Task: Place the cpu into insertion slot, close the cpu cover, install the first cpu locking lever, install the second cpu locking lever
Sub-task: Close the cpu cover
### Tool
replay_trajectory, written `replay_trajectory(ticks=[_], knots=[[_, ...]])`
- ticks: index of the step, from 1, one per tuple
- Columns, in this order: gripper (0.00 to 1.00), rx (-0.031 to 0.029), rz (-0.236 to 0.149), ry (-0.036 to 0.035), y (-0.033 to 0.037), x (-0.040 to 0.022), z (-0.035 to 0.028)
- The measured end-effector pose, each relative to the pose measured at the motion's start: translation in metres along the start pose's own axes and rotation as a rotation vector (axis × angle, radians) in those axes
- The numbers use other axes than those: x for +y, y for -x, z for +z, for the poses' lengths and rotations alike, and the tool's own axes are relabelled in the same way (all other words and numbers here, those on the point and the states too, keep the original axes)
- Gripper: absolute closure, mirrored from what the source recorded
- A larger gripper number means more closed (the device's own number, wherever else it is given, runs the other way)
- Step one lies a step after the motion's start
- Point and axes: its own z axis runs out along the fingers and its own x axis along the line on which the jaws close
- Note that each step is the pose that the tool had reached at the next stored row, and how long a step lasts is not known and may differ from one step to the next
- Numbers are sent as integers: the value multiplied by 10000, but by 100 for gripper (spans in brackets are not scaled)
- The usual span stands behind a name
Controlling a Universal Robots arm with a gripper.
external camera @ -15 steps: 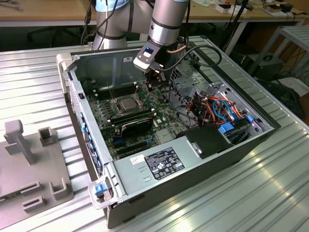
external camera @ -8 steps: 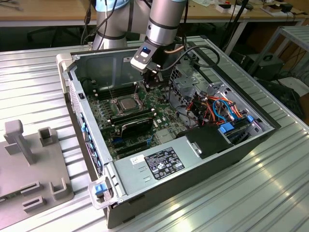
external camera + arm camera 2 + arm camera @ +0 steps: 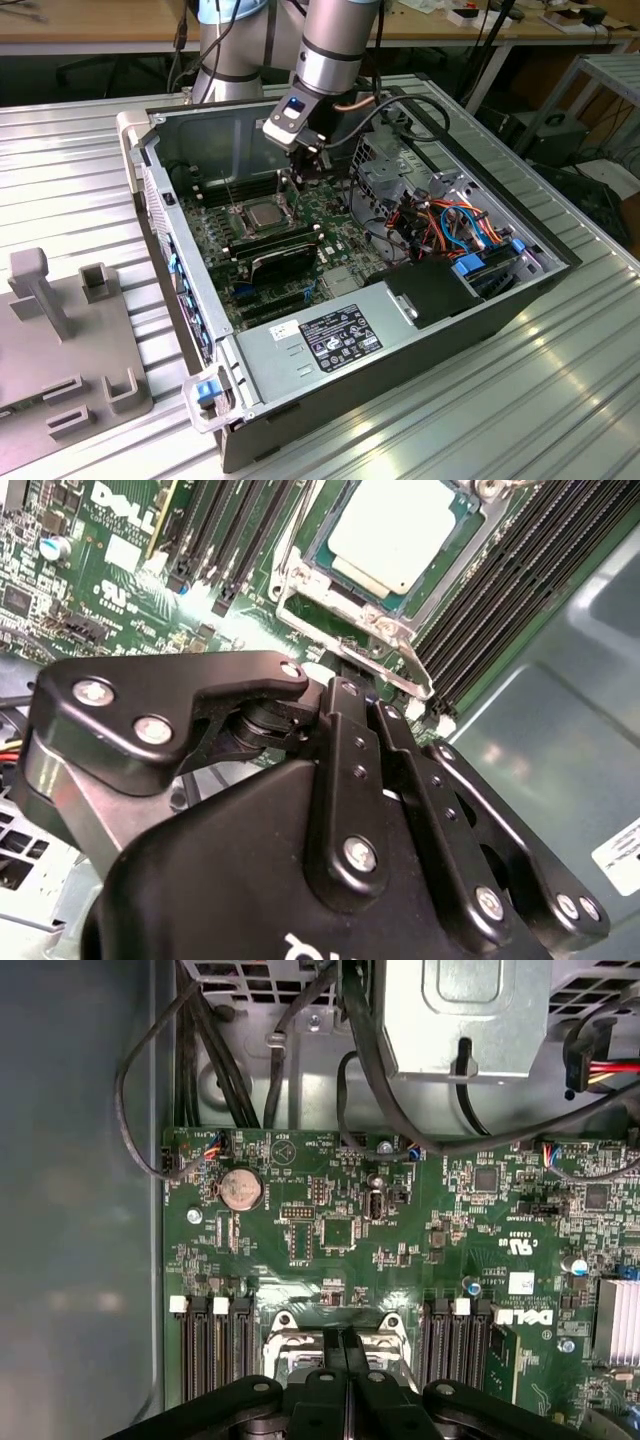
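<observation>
The cpu [image 3: 397, 530] lies flat in the insertion slot [image 3: 266, 213] on the green board, silver top face up. The cpu cover [image 3: 335, 602] is still raised at the socket's edge as a silver frame. A thin wire lever [image 3: 400, 670] runs along the socket's near edge, and in the exterior view another thin lever [image 3: 232, 195] stands up beside the socket. My gripper [image 3: 340, 678] is shut, fingers pressed together with nothing seen between them. Its tips [image 3: 345, 1338] hover at the socket's edge, over the wire lever; contact cannot be told. In the exterior view the gripper [image 3: 312, 172] hangs just behind the socket.
Black memory slots [image 3: 215, 1360] flank the socket on both sides. A drive cage [image 3: 465, 1010] and black cables [image 3: 300, 1070] sit beyond the board. The case wall [image 3: 210, 130] rises close behind. A power supply [image 3: 330, 335] lies at the case's front.
</observation>
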Motion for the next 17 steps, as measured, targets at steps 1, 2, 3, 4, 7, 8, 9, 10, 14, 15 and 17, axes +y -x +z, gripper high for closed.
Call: replay_trajectory(ticks=[1, 2, 3, 4, 7, 8, 9, 10, 14, 15, 17], knots=[[89, 0, 0, -7, -1, -10, 1], [89, 0, 0, -10, -1, -18, 1], [89, 0, -1, -20, -2, -35, 2], [89, -1, -1, -24, -2, -42, 3], [89, 1, -1, -42, -4, -68, 6], [89, 1, -2, -48, -4, -77, 8], [89, 2, -2, -57, -5, -96, 13], [89, 1, -2, -72, -5, -130, 21], [89, 2, -3, -97, -8, -239, 68], [89, 2, -3, -102, -10, -270, 86], [89, 2, -3, -115, -11, -300, 103]])
